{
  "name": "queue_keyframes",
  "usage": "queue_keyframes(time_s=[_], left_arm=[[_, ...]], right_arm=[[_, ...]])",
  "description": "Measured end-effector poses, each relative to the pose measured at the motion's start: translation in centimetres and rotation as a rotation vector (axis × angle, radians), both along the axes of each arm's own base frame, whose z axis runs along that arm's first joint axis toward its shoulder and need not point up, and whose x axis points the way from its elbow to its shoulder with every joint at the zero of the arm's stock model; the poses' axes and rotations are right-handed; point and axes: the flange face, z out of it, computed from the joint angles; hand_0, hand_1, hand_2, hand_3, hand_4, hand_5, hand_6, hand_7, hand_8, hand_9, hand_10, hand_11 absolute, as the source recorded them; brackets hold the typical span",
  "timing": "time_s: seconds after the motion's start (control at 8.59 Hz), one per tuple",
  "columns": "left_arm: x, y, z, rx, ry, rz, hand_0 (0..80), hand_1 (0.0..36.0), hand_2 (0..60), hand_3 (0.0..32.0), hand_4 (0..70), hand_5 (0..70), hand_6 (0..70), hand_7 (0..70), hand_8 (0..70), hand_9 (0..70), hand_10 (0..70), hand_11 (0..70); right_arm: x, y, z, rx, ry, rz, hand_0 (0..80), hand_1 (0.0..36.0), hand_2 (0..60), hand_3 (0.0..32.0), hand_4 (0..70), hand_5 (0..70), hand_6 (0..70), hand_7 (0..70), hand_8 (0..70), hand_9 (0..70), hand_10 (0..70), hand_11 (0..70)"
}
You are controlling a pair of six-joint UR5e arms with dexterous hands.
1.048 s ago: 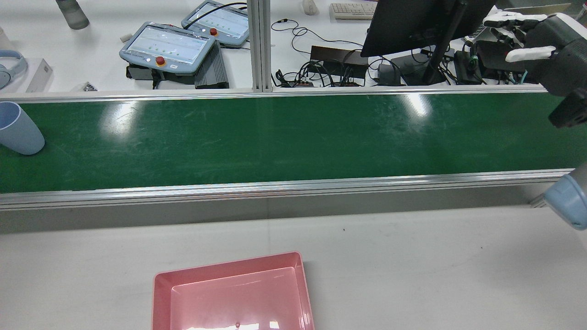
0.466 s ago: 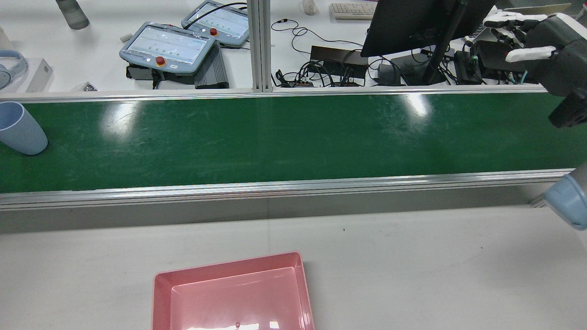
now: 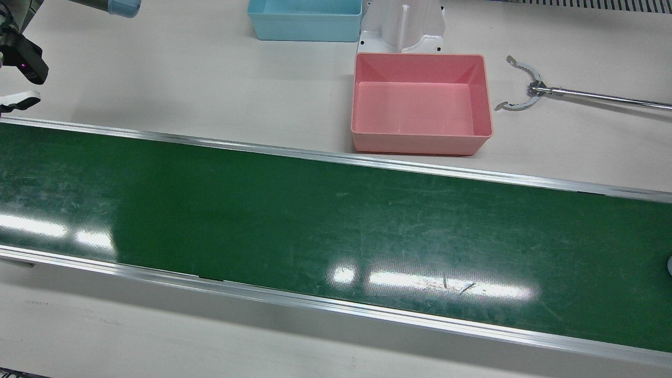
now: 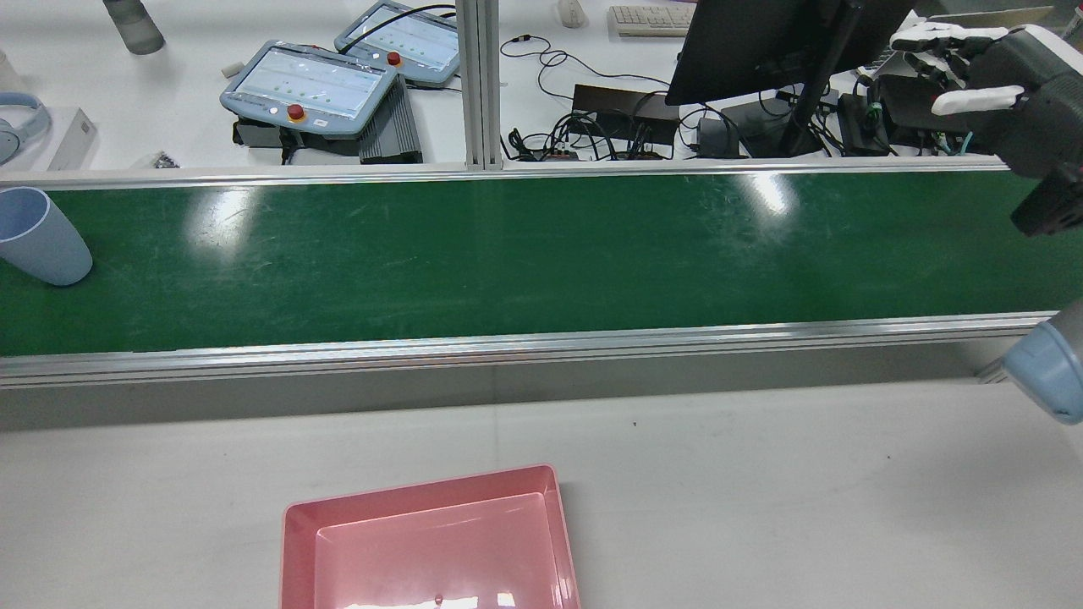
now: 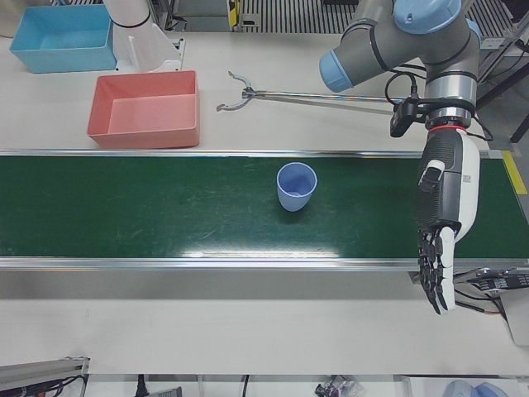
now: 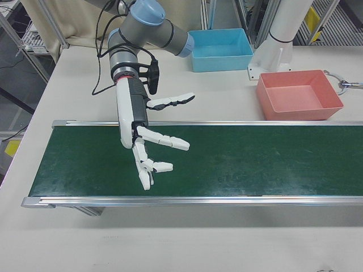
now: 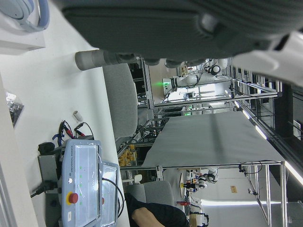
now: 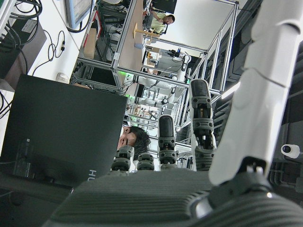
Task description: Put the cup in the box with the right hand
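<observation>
A light blue cup [image 4: 42, 238] stands upright on the green belt [image 4: 541, 254], at the rear view's far left. The left-front view shows the cup [image 5: 296, 186] mid-belt, and only a sliver of it shows in the front view. The pink box [image 3: 420, 144] sits empty on the white table beside the belt, also seen as the box [image 4: 296, 558] and the box [image 5: 140, 136]. My right hand [image 6: 142, 144] hovers open over the belt's other end, fingers spread, far from the cup. My left hand [image 5: 442, 219] hangs open, fingers pointing nearly level across the belt, to the cup's right in that view.
A blue box [image 3: 304, 21] and a white pedestal [image 3: 401, 26] stand behind the pink box. A metal reacher tool [image 3: 525, 93] lies on the table beside it. Two teach pendants [image 4: 309, 85], a monitor [image 4: 761, 42] and cables sit beyond the belt.
The cup has slid a little to the right along the belt in the rear view. The right hand has hardly moved.
</observation>
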Motion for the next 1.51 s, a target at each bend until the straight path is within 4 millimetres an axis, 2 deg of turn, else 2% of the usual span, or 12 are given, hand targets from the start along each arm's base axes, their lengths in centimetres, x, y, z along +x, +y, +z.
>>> queue_keyframes(time_s=[1.51], left_arm=[[0.01,-0.01,-0.02,0.000,0.000,0.000,0.0,0.0,0.0,0.0,0.0,0.0,0.0,0.0,0.0,0.0,0.0,0.0]], right_arm=[[-0.09,-0.02,0.08,-0.002,0.001,-0.002,55.9,12.4,0.0,0.0,35.4,5.3,9.7,42.8,1.9,9.8,6.5,11.0]])
